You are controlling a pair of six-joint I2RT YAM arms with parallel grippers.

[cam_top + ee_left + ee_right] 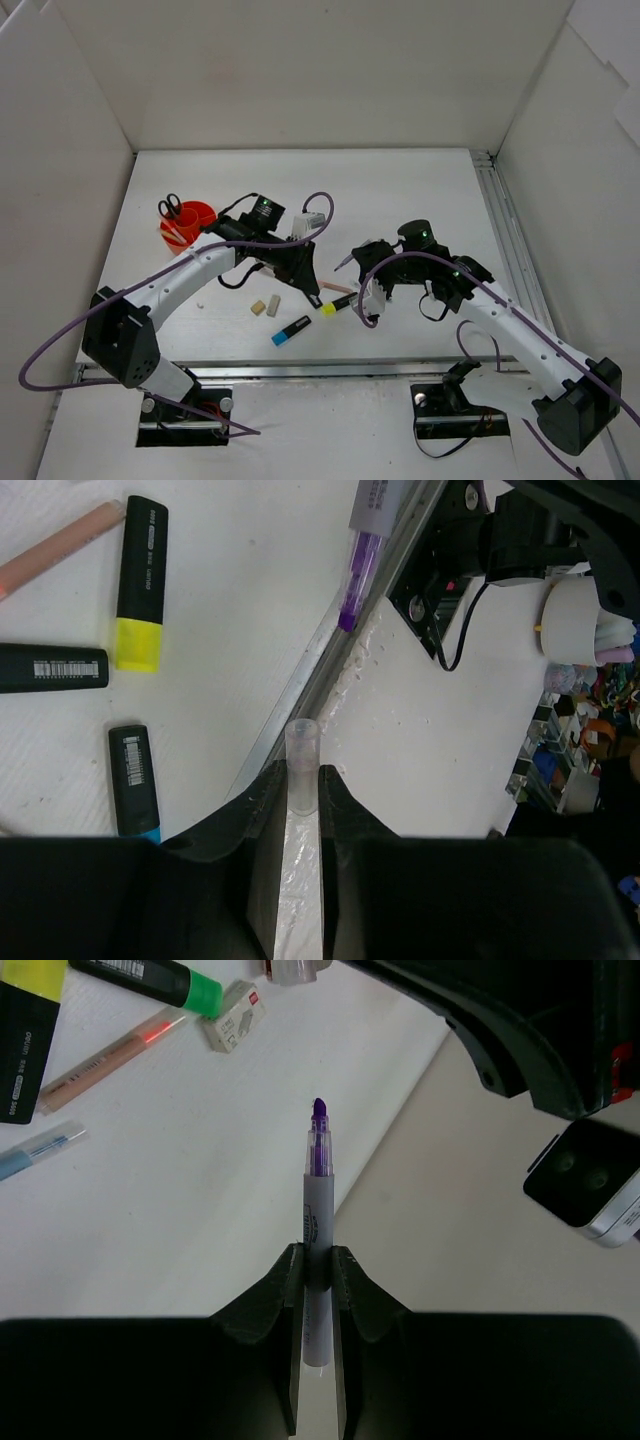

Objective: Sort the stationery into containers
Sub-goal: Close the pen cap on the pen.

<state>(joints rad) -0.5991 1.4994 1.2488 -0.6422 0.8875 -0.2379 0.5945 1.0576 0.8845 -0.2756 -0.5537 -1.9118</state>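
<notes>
Left fingers (255,810) clamp a clear cap (301,765), right fingers (270,1300) a purple pen (318,1200); we align cap mouth to tip before pushing.

The round plastic desk holder (205,212) is orange-red; the scissors (169,207) have black handles. The yellow-ended highlighter (140,580), blue-ended highlighter (134,780) and green-ended highlighter (160,975) are black-bodied, the blue-ended one with a white barcode label. The slim marker pen (317,1190) is grey, purple-tipped; the slim capped pen (301,745) translucent. The left pincer (301,780) and right pincer (318,1260) are black.
</notes>
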